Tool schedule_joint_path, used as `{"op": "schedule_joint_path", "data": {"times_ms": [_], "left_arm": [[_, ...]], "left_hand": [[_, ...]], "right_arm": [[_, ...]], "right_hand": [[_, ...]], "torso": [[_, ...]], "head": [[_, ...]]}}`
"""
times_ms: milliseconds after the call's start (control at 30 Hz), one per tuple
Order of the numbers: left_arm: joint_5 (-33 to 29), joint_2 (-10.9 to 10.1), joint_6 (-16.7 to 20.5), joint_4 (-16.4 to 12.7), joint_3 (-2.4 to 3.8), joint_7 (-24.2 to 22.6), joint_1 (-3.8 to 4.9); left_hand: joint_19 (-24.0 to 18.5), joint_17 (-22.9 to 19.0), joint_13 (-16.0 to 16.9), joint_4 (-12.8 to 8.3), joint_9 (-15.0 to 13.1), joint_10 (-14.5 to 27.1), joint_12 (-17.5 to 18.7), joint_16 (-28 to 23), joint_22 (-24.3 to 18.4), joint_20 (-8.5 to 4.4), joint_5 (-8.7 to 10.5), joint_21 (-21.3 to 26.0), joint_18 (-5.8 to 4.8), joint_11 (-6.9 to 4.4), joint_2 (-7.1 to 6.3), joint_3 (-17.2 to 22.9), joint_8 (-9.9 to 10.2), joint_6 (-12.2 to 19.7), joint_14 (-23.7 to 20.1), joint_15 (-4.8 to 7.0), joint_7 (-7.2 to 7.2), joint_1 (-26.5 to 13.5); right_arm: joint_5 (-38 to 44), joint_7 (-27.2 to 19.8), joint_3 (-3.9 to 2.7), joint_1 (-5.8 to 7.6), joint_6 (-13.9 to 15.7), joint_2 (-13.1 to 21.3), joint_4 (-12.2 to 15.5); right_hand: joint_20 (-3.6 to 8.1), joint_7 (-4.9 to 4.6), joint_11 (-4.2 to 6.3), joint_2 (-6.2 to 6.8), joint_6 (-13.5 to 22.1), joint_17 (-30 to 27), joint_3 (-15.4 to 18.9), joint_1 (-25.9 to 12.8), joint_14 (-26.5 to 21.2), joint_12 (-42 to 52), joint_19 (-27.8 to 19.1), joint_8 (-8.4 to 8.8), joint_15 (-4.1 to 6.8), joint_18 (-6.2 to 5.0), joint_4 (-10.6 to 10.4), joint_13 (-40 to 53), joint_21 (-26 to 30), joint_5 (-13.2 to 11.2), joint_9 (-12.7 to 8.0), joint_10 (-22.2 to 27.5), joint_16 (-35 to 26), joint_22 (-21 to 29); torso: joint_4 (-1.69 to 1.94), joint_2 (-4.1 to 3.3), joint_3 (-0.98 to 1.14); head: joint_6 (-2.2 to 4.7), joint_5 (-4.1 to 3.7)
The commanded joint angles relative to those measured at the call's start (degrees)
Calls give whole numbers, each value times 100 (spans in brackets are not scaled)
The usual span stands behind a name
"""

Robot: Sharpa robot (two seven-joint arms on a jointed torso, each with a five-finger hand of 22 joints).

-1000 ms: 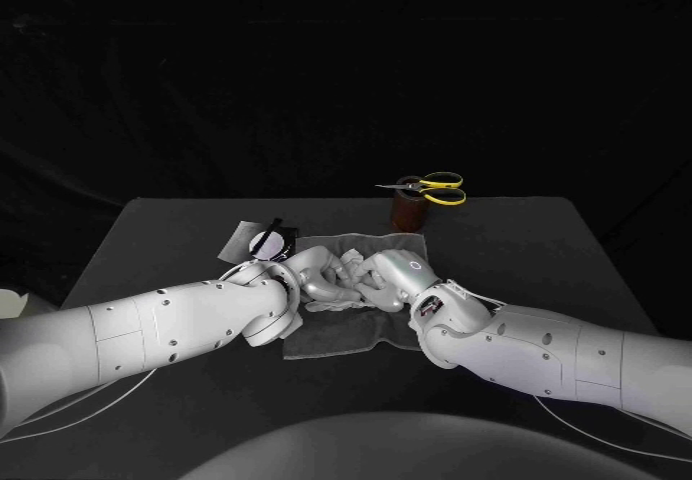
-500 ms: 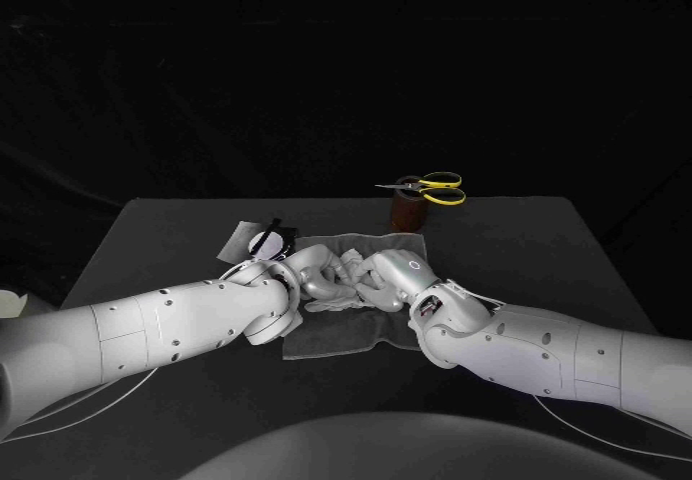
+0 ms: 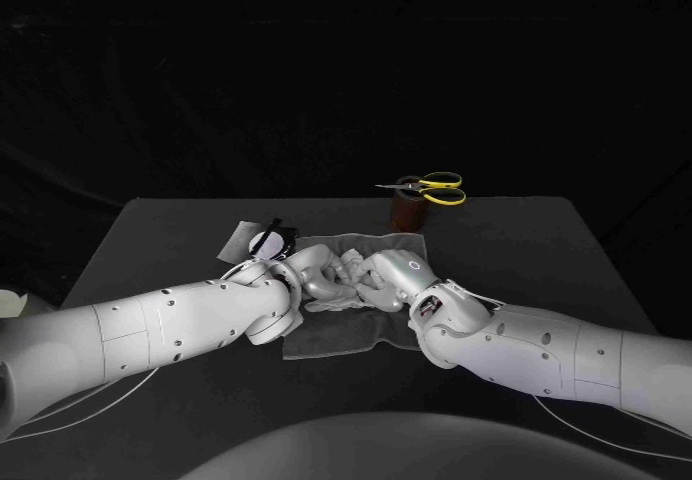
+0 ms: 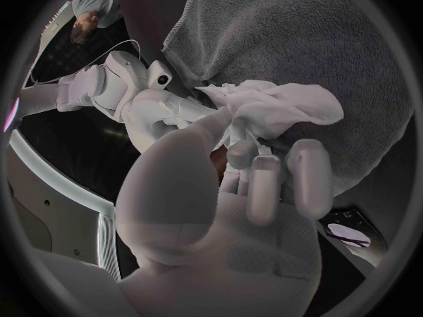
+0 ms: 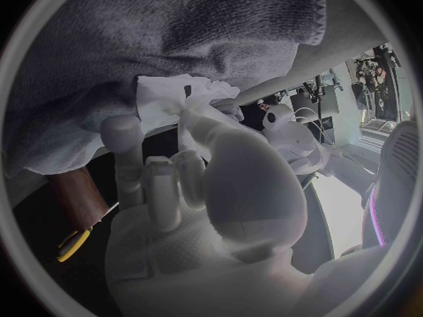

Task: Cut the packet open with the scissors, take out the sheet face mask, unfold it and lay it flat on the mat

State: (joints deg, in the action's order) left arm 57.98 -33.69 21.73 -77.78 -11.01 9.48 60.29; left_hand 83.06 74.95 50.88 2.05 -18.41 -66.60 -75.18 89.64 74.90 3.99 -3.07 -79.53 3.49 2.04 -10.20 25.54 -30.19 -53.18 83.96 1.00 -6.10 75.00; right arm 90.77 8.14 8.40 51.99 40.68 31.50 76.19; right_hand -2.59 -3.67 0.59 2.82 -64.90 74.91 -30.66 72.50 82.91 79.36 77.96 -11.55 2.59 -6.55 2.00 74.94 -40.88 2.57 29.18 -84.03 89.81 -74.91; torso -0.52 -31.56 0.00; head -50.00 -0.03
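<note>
Together, the left robot hand (image 3: 309, 279) and right robot hand (image 3: 381, 279) pinch the crumpled white mask (image 4: 291, 107).

Left hand (image 3: 306, 277) and right hand (image 3: 381, 277) meeting on crumpled white mask (image 3: 345, 266) over grey mat (image 3: 339, 336), yellow scissors (image 3: 431, 187) on holder (image 3: 410, 212) behind

Brown holder (image 3: 408, 212): upright cylinder on bench (image 3: 548, 260), about 1 o'clock from bench centre, close to far edge. Bench: dark, matte top. Black curtain (image 3: 289, 90) behind bench, 12 o'clock side.
</note>
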Motion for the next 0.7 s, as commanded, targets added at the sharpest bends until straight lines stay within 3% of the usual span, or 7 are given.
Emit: {"op": "schedule_joint_path", "data": {"times_ms": [33,133,333,700], "left_arm": [[26,21,49,-15,4,-44,-1],[2,19,89,-19,4,-94,-1],[-18,16,158,-24,4,-161,-1],[-118,4,192,-21,4,-186,-2]], "left_hand": [[67,1505,40,-33,13,-51,-13,36,641,-13,16,-53,-46,-37,160,233,-45,-91,604,76,14,191],[93,1505,204,-154,-26,-169,-10,36,674,-49,17,-94,-57,-51,358,750,-115,-166,604,96,-3,408],[128,1505,481,-316,-205,-418,-41,36,731,-45,13,-162,-72,-47,143,1771,-290,-142,604,89,-12,143],[159,1505,654,-441,-334,-541,-80,36,774,-62,8,-213,-87,-74,43,2176,-408,-156,604,120,31,-68]], "right_arm": [[32,-33,-4,3,-24,-7,7],[32,-31,-4,3,-27,-5,5],[32,-28,-4,3,-30,-1,3],[32,-30,-4,4,-25,15,10]], "right_hand": [[30,56,54,-52,-74,1509,-36,-20,709,-8,2,-259,155,-86,-13,892,-2,19,344,-327,19,-522],[30,56,54,-52,-74,1509,-36,-20,709,-8,2,-259,155,-86,-13,892,-2,19,344,-327,19,-522],[30,56,54,-52,-74,1509,-36,-20,709,-8,2,-259,155,-86,-13,892,-2,19,344,-327,19,-522],[32,57,55,-50,-66,1509,-47,-25,709,1,2,-271,156,-85,-11,898,-6,19,361,-330,19,-522]], "torso": [[1,0,2],[-2,0,2],[-2,0,2],[1,-2,1]], "head": [[0,-4],[0,-5],[0,-7],[0,-12]]}}
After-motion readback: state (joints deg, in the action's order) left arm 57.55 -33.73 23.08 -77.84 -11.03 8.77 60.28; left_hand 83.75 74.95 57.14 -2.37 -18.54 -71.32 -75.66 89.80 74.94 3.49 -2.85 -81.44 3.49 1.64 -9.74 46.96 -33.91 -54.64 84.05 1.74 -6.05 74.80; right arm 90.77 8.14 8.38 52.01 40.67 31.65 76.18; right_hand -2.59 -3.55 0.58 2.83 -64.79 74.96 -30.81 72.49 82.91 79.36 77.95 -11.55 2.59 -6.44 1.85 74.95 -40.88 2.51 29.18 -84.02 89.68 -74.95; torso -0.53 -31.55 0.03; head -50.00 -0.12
